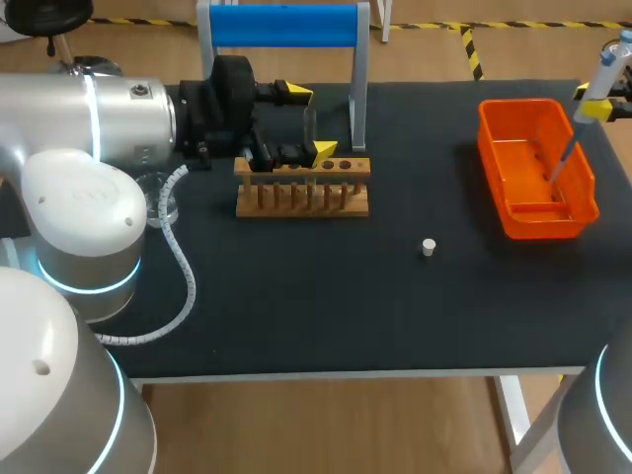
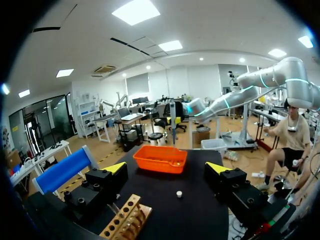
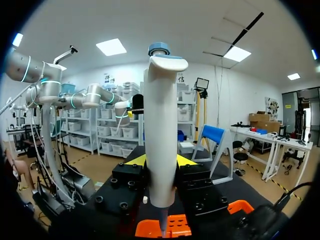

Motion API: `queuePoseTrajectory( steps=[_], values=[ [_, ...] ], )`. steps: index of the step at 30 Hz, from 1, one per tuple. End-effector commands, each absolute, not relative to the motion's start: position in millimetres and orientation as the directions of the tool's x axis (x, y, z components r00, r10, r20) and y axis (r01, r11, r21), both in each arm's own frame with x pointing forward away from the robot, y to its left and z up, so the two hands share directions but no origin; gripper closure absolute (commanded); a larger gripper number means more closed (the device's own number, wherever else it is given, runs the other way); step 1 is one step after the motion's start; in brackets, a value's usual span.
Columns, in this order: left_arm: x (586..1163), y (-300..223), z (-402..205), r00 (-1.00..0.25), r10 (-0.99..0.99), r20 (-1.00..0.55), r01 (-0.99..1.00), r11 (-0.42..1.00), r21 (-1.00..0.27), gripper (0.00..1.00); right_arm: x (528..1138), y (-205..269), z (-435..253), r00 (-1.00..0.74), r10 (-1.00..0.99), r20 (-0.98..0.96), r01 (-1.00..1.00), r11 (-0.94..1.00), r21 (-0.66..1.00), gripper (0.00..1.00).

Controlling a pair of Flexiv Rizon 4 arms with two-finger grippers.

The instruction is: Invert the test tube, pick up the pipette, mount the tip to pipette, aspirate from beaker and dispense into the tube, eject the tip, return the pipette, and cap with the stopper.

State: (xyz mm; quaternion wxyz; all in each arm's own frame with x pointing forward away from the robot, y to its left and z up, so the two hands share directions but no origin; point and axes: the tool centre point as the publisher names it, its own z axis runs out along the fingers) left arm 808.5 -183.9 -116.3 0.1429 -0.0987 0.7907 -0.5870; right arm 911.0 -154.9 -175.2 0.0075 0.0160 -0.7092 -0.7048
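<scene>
Count: one pipette [image 3: 160,125], one stopper [image 1: 429,247], one rack [image 1: 301,204], one bin [image 1: 523,103]

This is a laboratory bench fitted out for robot work. A black table [image 1: 346,316] carries wet-lab gear: a wooden test-tube rack [image 1: 302,188], a glass beaker [image 1: 161,204], a small white stopper [image 1: 429,247] and an orange plastic bin [image 1: 541,225]. A white pipette [image 3: 160,130] with a blue cap hangs above the bin. The silver left arm [image 1: 89,128], ringed with cyan light, reaches over the table.
</scene>
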Motion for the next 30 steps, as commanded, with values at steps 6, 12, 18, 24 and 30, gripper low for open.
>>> queuePoseTrajectory(
  steps=[6, 12, 18, 24, 30],
  values=[
    [808.1, -182.9, -117.0, -0.94, -0.323, -0.111, 0.014, 0.289, -0.957, 0.0, 914.2, -158.8, -173.6, -0.998, -0.059, -0.028, -0.029, 0.019, 0.999, 1.0],
    [808.1, -182.9, -117.0, -0.94, -0.323, -0.111, 0.014, 0.289, -0.957, 0.0, 914.2, -158.8, -173.6, -0.998, -0.059, -0.028, -0.029, 0.019, 0.999, 1.0],
    [808.1, -182.9, -117.0, -0.94, -0.323, -0.111, 0.014, 0.289, -0.957, 0.0, 914.2, -158.8, -173.6, -0.998, -0.059, -0.028, -0.029, 0.019, 0.999, 1.0],
    [808.1, -182.9, -117.0, -0.94, -0.323, -0.111, 0.014, 0.289, -0.957, 0.0, 914.2, -158.8, -173.6, -0.998, -0.059, -0.028, -0.029, 0.019, 0.999, 1.0],
    [808.1, -182.9, -117.0, -0.94, -0.323, -0.111, 0.014, 0.289, -0.957, 0.0, 914.2, -158.8, -173.6, -0.998, -0.059, -0.028, -0.029, 0.019, 0.999, 1.0]
  ],
)
